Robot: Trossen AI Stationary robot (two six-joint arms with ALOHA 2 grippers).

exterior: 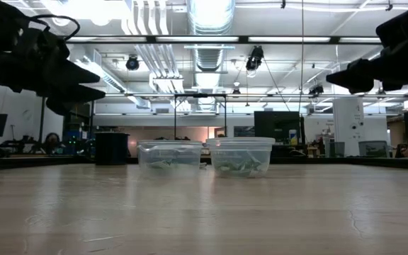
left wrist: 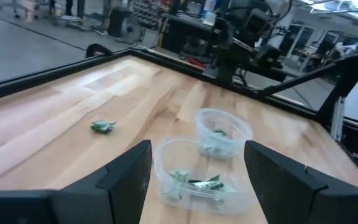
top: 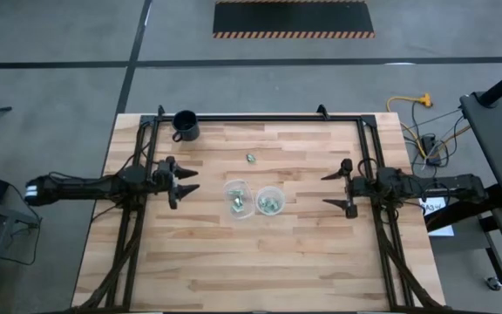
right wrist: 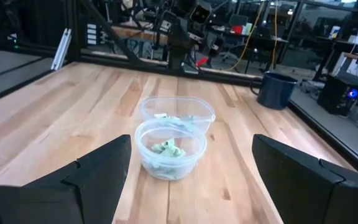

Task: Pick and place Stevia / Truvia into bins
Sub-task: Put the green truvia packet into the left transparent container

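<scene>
Left pincer: the left pincer point(top: 187, 183) is hovering above the counter point(top: 260, 270), just beside the left cup on the mug's side of the counter; its fingers point(left wrist: 129, 171) are standing apart and gripping nothing.
Right pincer: the right pincer point(top: 336, 188) is hanging over the counter, well apart from the right cup on its far side from the left cup; its fingers point(right wrist: 104, 165) are spread wide, released, with nothing between them.
Left cup: the left cup point(top: 237, 198), clear plastic with a whitish rim, is sitting upright near the middle of the counter, with green and white packets point(top: 236, 205) lying inside it.
Right cup: the right cup point(top: 269, 201) is standing upright just beside the left cup, touching it or nearly so, and is also holding green and white packets point(top: 269, 206). In the low view both cups point(exterior: 170, 157) point(exterior: 240, 156) are showing crumpled packets at their bottoms.
Loose packet: one small green packet point(top: 250, 158) is lying flat on the bare wood, near the left cup and farther toward the back edge, between the cups and the mug's end of the counter; nothing is touching it.
Mug: a dark mug point(top: 185, 126) is standing upright at the back corner on the left arm's side, well apart from the left cup.
Counter frame: a black metal frame point(top: 260, 117) is running along the back edge and both sides.
</scene>
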